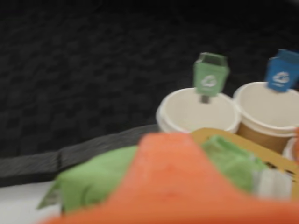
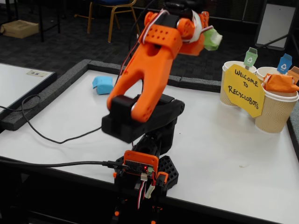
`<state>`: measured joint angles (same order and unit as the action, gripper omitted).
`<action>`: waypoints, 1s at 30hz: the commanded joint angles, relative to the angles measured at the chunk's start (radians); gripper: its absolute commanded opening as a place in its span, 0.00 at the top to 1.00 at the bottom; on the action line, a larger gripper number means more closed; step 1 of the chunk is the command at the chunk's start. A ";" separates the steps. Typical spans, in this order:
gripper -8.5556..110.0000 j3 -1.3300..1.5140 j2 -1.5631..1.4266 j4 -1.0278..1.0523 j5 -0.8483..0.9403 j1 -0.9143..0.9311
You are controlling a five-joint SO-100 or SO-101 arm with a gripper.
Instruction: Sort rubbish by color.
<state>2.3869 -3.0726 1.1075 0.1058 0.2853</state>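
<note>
High above the table, my gripper (image 2: 207,35) is shut on the light green lump of rubbish (image 2: 212,40), short of the paper cups. In the wrist view the green lump (image 1: 88,182) bulges out on both sides of my blurred orange finger (image 1: 170,186). Ahead of it stand the green-tagged cup (image 1: 196,112) and the blue-tagged cup (image 1: 268,109), and both look empty. The light blue lump (image 2: 103,84) lies on the white table at the far left. The orange lump (image 2: 280,83) rests in the front right cup (image 2: 275,112).
A yellow "Welcome to RecycloBots" sign (image 2: 244,88) leans against the cups. The green-tagged cup (image 2: 231,70) and blue-tagged cup (image 2: 267,72) stand at the back right. Black foam edging (image 2: 46,93) borders the white table (image 2: 224,154). A cable (image 2: 42,135) trails off to the left.
</note>
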 commanded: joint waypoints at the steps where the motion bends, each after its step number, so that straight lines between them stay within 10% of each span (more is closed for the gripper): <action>1: 0.93 0.018 -0.146 -0.011 0.025 0.052; 30: 0.93 -0.097 0.117 -0.023 0.025 0.129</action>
<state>2.5111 -3.1539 1.1490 0.1166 0.4403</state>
